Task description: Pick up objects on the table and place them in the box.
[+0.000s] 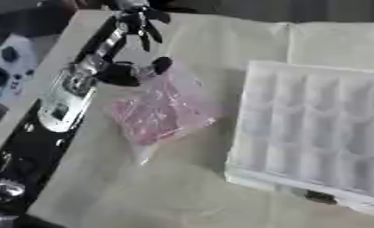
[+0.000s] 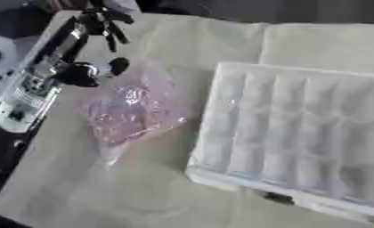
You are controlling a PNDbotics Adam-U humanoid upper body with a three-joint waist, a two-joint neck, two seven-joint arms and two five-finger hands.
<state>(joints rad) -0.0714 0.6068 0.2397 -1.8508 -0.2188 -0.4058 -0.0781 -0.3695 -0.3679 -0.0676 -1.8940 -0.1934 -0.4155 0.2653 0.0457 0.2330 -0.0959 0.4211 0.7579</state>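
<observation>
The left hand [image 1: 136, 71] comes in along its long black-and-silver arm [image 1: 62, 104] from the seven o'clock corner, and its thumb and fingers are open, with the thumb by the top edge of a clear plastic bag [image 1: 163, 111] with something pink inside. Some fingers [image 1: 147, 26] are bent, their tips pointing down toward five o'clock, clear of the bag. The bag lies on the table [image 1: 143, 191], not held. It sits near the picture's centre-left, just beside the box.

Out at three o'clock lies the box [image 2: 299, 133], a white compartmented tray with rows of shallow cells, its near wall toward five o'clock. The right hand shows in neither view.

The step looks like the reach to grasp the bag. Once the bag is gripped, lift enough that the floppy tail clears the box's left wall, then travel toward three o'clock slowly so the bag does not swing. The bag looks wider than a single cell, so lower it tail first across the cells and open the pinch only once it rests.
</observation>
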